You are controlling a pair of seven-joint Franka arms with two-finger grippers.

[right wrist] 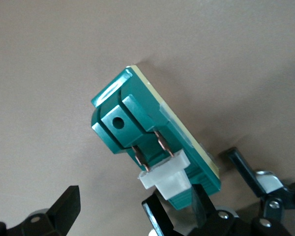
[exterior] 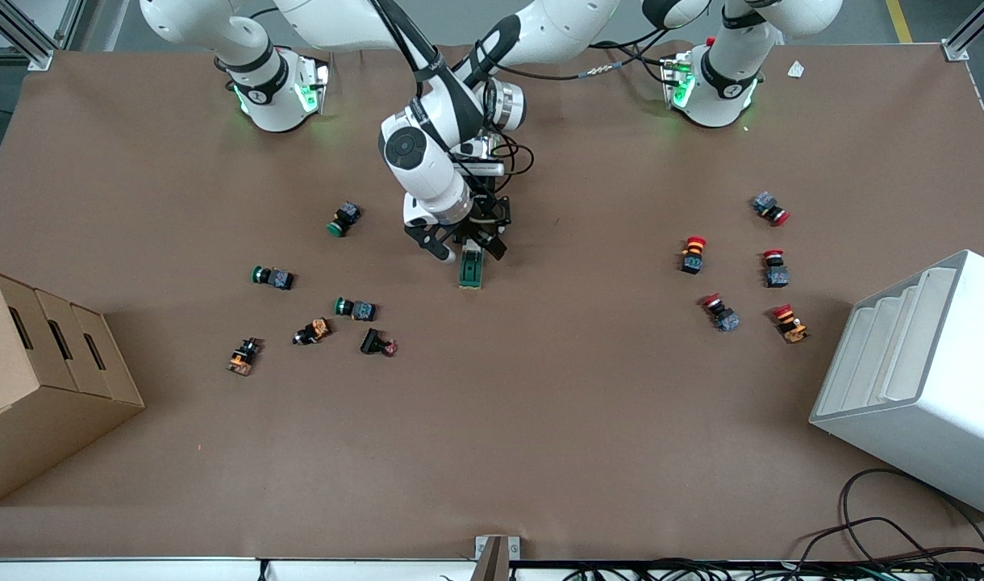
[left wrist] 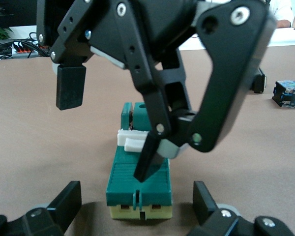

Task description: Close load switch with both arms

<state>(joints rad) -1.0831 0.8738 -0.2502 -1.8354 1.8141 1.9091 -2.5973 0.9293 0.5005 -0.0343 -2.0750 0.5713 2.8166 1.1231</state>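
Note:
The load switch point(exterior: 470, 272), a dark-green block on a cream base with a white lever point(left wrist: 131, 139), lies on the brown table mid-way between the arms. My left gripper point(exterior: 479, 244) is open. Its fingers point(left wrist: 69, 199) stand on either side of one end of the switch point(left wrist: 137, 179) without touching it. My right gripper point(exterior: 453, 252) is open over the switch. One of its fingers point(left wrist: 146, 162) rests on the green top beside the lever, the other hangs free beside the block. In the right wrist view the lever point(right wrist: 167, 179) sits against my right gripper's point(right wrist: 115, 209) finger.
Green-, orange- and red-capped push-buttons point(exterior: 355, 308) lie scattered toward the right arm's end. Several red-capped ones point(exterior: 693, 254) lie toward the left arm's end. A cardboard box point(exterior: 48, 379) and a white bin point(exterior: 919, 379) stand at the table's two ends.

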